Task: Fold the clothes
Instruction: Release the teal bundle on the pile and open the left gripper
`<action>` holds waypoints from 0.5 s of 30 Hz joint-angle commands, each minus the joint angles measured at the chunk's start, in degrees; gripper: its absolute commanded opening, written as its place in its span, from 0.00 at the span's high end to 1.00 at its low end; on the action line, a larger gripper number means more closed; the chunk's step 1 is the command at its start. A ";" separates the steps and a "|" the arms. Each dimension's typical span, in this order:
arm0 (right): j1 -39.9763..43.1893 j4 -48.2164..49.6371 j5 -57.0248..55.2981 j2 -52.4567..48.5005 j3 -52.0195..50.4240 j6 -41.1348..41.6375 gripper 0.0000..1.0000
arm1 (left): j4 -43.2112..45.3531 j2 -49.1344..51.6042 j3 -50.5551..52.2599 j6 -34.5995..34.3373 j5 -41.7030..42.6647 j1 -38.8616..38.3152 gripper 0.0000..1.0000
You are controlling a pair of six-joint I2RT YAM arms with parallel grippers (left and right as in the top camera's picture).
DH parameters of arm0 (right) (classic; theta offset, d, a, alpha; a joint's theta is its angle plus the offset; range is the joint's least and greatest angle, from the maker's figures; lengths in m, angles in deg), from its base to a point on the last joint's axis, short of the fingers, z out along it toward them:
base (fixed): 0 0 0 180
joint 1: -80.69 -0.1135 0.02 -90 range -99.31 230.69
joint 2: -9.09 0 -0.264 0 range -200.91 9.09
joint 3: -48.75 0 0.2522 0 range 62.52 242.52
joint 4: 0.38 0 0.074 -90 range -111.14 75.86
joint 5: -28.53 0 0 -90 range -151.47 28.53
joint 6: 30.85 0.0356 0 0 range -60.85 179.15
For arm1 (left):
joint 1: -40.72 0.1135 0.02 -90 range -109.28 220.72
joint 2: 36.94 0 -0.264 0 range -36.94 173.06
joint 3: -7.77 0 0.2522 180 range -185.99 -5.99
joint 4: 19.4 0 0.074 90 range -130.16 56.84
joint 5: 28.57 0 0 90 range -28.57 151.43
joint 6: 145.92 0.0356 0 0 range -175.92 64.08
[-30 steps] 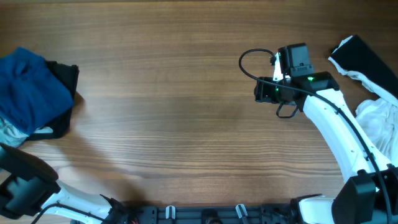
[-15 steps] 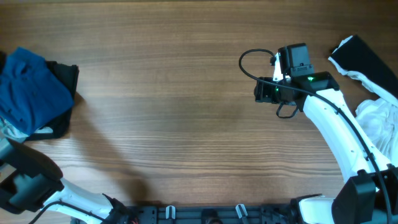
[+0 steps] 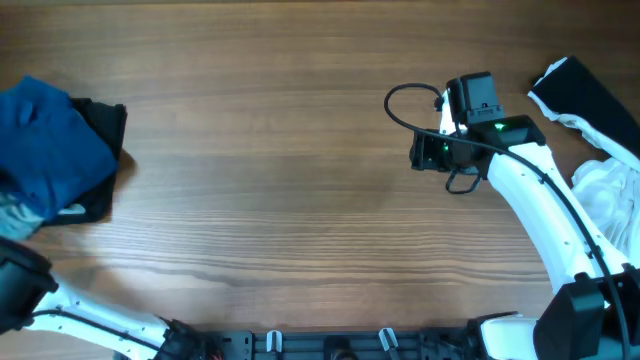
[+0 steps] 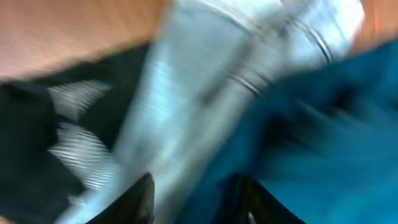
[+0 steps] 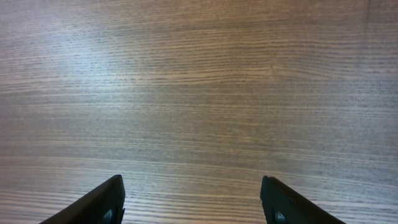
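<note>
A pile of clothes lies at the table's left edge: a blue garment [image 3: 45, 150] on top of a black one [image 3: 105, 130], and a grey one [image 3: 10, 212] below. In the left wrist view everything is smeared: my left gripper [image 4: 194, 202] has its fingers [image 4: 140, 198] partly apart against grey cloth [image 4: 186, 106] and blue cloth [image 4: 323, 124], and a grip cannot be made out. My right gripper [image 5: 194, 202] stands open over bare wood, right of the table's middle [image 3: 425, 150].
A black garment [image 3: 585, 95] and a white garment [image 3: 610, 190] lie at the right edge, behind the right arm [image 3: 540, 210]. The left arm [image 3: 20, 290] sits at the lower left corner. A black cable [image 3: 400, 100] loops beside the right wrist.
The left arm has slid toward the lower left corner, and the blue pile has hardly moved. The right arm has held still.
</note>
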 commanded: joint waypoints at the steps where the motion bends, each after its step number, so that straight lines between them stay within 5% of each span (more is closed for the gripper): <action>1: 0.17 0.04 -1.16 0.22 0.70 -0.24 0.29 | 2.69 -0.79 -0.90 -0.11 9.53 4.57 0.55; 6: 0.17 0.42 -1.16 0.22 0.70 -0.26 0.27 | 3.85 -2.05 -0.90 0.17 16.20 4.72 0.45; 15: 0.17 2.71 -1.11 0.22 0.70 -0.26 0.00 | 3.61 -13.14 -0.90 3.56 16.55 -2.80 0.39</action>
